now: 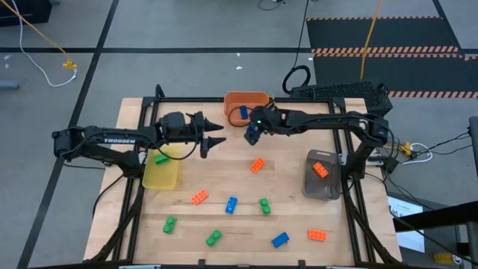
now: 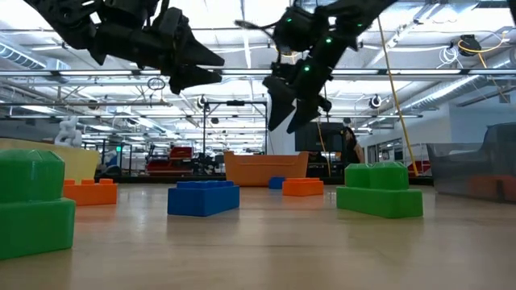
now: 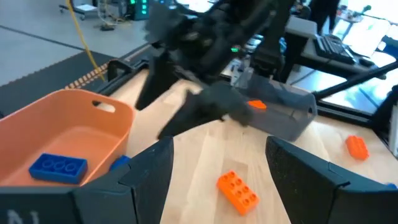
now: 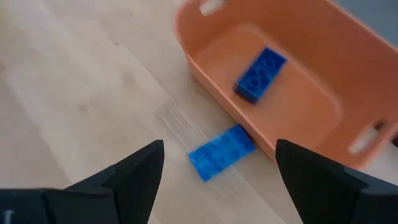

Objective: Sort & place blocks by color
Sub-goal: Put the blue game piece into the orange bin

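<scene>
Blue brick (image 4: 222, 152) lies on the wood, touching or just beside the orange bin's (image 4: 217, 74) outer wall, with another blue brick (image 4: 260, 73) already inside. Right gripper (image 4: 214, 171) hovers above the stray one, jaws spread and empty. To do this well, it should descend straight, straddle the brick's narrow sides, keep the far finger off the bin wall, then close and lift over the rim. Left gripper (image 1: 213, 139) waits open near the yellow bin (image 1: 161, 173).

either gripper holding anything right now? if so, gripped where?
Nothing held. Left gripper and right gripper are both open and empty; a blue block lies on the table below the right one.
</scene>
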`<action>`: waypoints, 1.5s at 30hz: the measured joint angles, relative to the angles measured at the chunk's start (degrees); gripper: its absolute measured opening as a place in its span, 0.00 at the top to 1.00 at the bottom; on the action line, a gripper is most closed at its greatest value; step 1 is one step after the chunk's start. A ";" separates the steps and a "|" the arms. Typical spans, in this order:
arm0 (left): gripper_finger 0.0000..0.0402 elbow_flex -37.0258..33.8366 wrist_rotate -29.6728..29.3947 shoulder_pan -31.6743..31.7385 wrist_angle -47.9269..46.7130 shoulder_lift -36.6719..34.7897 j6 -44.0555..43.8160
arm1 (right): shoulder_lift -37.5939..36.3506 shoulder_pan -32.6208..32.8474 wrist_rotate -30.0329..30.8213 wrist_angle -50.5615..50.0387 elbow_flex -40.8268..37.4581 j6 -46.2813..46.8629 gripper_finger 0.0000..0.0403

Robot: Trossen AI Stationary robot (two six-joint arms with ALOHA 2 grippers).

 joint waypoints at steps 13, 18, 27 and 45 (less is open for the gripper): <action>0.37 -0.04 0.40 -2.06 -5.07 -4.52 4.56 | 9.54 -1.56 -3.00 -6.28 6.04 20.78 0.25; 0.36 0.01 0.36 -2.60 -8.86 -6.52 6.07 | 12.52 -1.68 -3.42 -6.10 6.04 25.24 0.25; 0.36 -0.07 0.35 -3.38 -11.37 -8.90 6.59 | 14.76 -1.93 -1.83 -2.35 6.01 27.45 0.25; 0.36 -0.07 0.27 -4.10 -13.15 -8.87 6.70 | 14.59 -4.63 -1.46 6.48 -0.12 27.33 0.25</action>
